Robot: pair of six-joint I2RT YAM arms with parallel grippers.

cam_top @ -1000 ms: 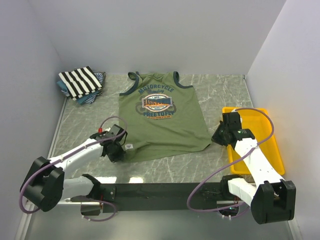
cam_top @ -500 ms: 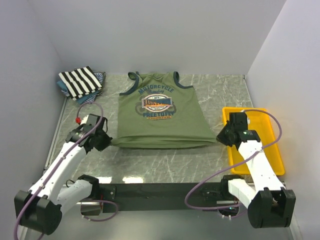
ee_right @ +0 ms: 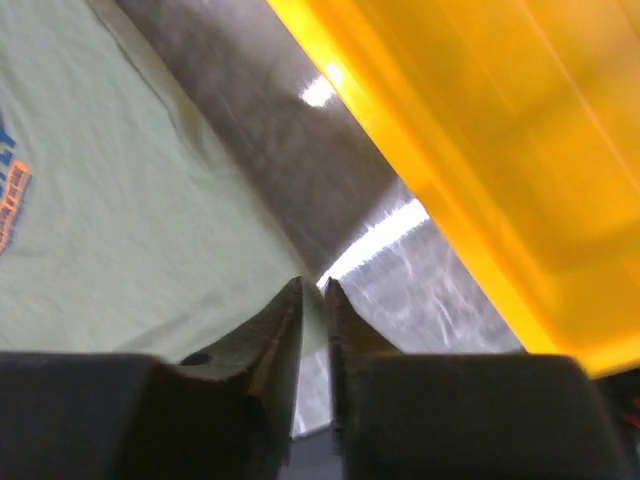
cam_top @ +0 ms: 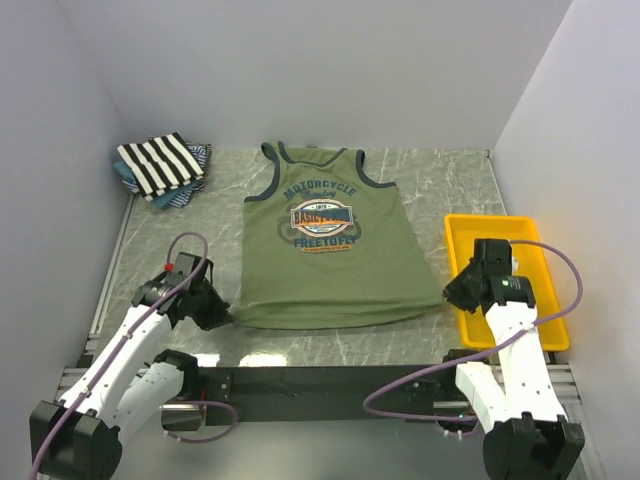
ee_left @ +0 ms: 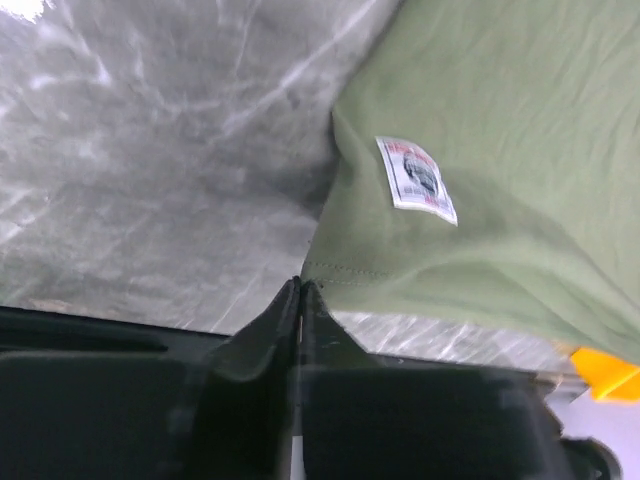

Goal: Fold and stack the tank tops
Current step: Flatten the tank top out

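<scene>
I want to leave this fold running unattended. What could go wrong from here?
1. The left tool is shut on only the very corner of the green tank top, so the cloth could slip out in a lift.
2. The right tool sits at the opposite corner with jaws slightly parted. If it has no grip, a lift would skew the shirt.
3. The right tool is close beside the yellow tray and might bump it.

top view bright, lit from above, soft faint shadows, white glare streaks on marble table (ee_right: 280, 130), yellow tray (ee_right: 480, 150) blurred near my right wrist, my left fingers (ee_left: 260, 340) dark, out of focus
</scene>
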